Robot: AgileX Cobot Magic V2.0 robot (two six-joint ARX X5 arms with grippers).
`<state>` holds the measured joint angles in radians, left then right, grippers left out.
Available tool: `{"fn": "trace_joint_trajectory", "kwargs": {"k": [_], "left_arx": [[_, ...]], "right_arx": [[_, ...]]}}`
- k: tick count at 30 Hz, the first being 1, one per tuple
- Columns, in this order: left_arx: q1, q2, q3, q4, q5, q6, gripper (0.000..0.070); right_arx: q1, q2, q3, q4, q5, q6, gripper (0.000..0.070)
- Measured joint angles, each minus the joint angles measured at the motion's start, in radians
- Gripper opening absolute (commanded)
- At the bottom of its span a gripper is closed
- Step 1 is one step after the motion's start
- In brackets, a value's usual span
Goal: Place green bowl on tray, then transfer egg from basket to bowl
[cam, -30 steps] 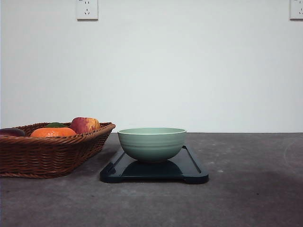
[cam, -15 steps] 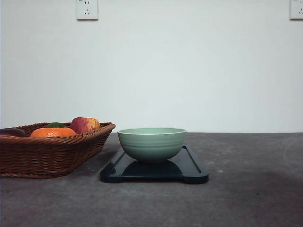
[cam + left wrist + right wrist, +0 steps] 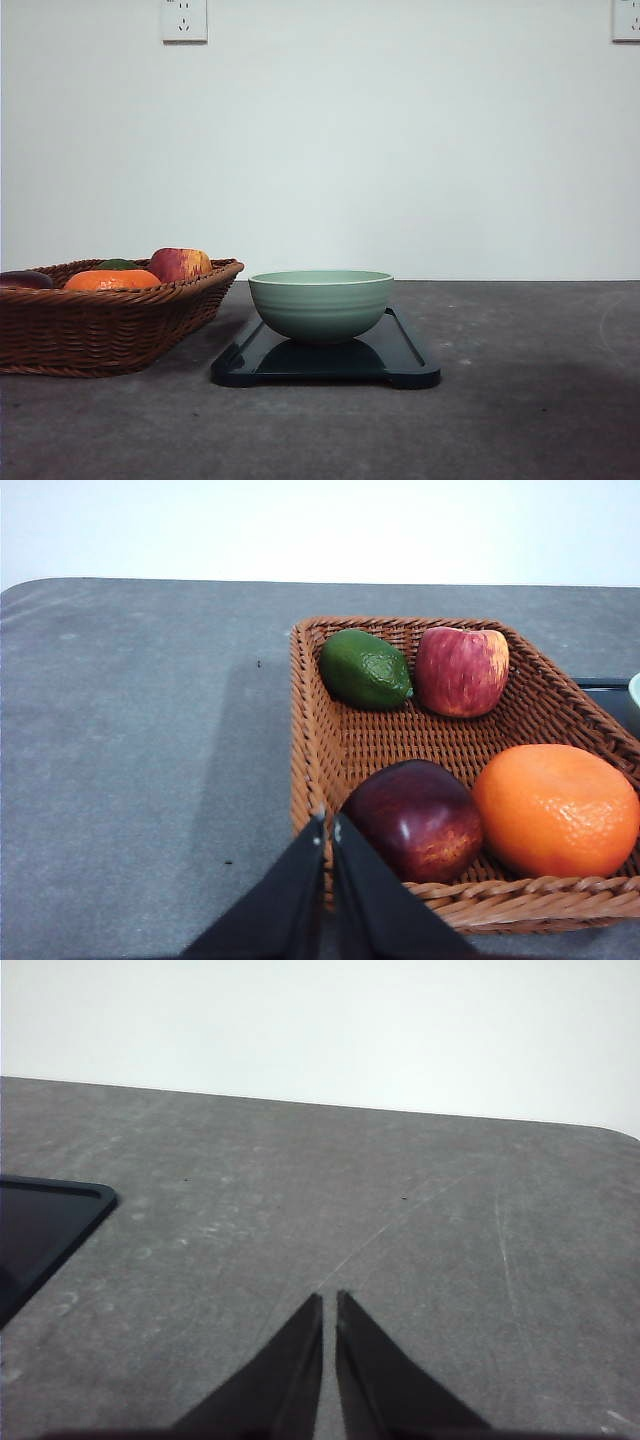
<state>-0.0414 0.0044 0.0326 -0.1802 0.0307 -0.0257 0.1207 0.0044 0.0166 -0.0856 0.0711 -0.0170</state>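
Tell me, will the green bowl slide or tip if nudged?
The green bowl looks rigid and glazed, so probably slippery to pinch. Its narrow base sits on the glossy tray, so it may slide rather than tip.

Basket is brown woven wicker, bowl smooth ceramic w/ faint ridges, tray glossy black, prob plastic, table matte grey & scuffed, gripper fingers matte black.

The dark grey counter is scuffed and faintly scratched. Directly on it sit the basket, toward its left edge, and the tray, near the middle just beside the basket; the right half lies bare
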Motion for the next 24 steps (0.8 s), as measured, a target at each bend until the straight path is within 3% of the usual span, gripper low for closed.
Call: {"fn": "trace_joint_trajectory", "kwargs": {"k": [24], "left_arx": [[0.0, 0.0, 0.0, 0.0, 0.0, 0.0, 0.0]], "right_arx": [[0.0, 0.0, 0.0, 0.0, 0.0, 0.0, 0.0016]]}}
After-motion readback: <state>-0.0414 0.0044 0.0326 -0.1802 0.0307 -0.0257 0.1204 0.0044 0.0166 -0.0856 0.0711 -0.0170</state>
